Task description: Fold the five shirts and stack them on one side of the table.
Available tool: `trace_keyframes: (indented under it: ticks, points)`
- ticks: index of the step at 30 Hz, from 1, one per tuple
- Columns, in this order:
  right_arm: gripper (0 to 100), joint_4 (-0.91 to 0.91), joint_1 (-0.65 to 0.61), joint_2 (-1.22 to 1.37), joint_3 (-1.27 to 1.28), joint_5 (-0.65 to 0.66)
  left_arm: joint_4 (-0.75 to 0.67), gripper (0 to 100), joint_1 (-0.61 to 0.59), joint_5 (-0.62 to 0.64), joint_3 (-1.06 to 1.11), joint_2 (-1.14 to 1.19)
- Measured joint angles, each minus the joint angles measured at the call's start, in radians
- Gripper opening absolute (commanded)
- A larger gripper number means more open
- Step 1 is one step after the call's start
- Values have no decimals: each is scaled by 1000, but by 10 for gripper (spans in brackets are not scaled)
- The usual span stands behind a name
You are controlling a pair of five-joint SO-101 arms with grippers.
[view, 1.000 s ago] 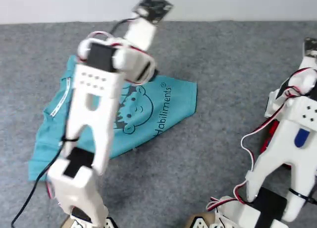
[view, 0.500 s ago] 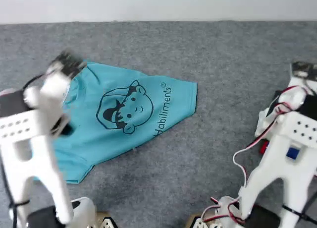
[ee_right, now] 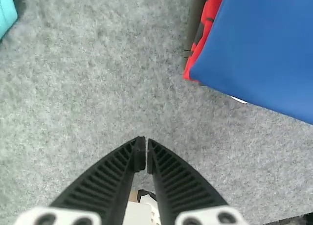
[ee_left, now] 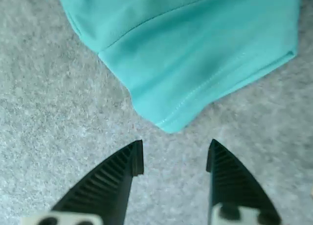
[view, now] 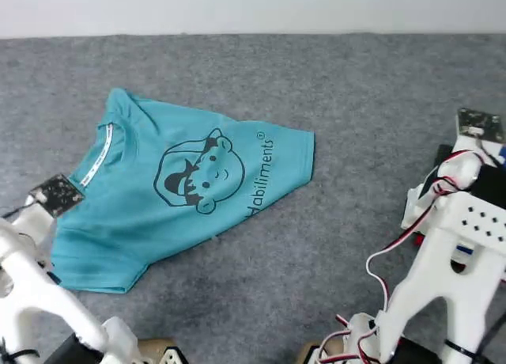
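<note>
A teal T-shirt (view: 190,194) lies spread face up on the left half of the grey, felt-covered table (view: 364,103). Its collar is turned toward the left edge and its hem toward the middle, and a dark cartoon face is printed on the chest. One sleeve points toward the near edge, close to the near-left corner. The left arm (view: 32,285) rises from that near-left corner, just beside the shirt's left side. In its wrist view the left gripper (ee_left: 175,155) hangs over bare felt with its two black ribbed fingers (ee_left: 122,173) spread wide and nothing between them. Its tips are near a stitched teal corner of the shirt but apart from it. The right arm (view: 455,253) stands at the right edge of the table, well apart from the teal T-shirt. The right gripper (ee_right: 144,149) points down at bare felt with its fingers closed together, tip against tip, holding nothing. Near it, by the right edge, lies a blue folded garment (ee_right: 264,44) with a red garment (ee_right: 201,36) showing from underneath along one side. Whether the gripper's tips touch the felt cannot be told.
</note>
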Motion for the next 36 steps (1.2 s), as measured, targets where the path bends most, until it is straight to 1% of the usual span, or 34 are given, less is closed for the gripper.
trace_keyframes:
  ticks: [4, 8, 11, 19, 21, 23, 30, 36]
  points:
    - [9, 0, 0, 0, 0, 0, -117, 218, -2, -5, 101, 0]
    - [9, 0, 0, 0, 0, 0, -192, 218, -2, -8, 175, 0]
    - [9, 0, 0, 0, 0, 0, -221, 218, -2, -38, 206, 0]
    - [9, 0, 0, -6, 0, 0, -293, 218, -2, -52, 242, 0]
    - [9, 3, 0, -6, 0, 0, -305, 218, -2, -52, 242, 34]
    - [9, 3, 0, -6, 0, 0, -310, 218, 9, -52, 224, 94]
    - [9, 5, 0, -49, 2, 0, -290, 218, 12, -52, 49, 351]
    - [9, 5, 0, -66, 2, 0, -273, 213, 12, -46, -44, 470]
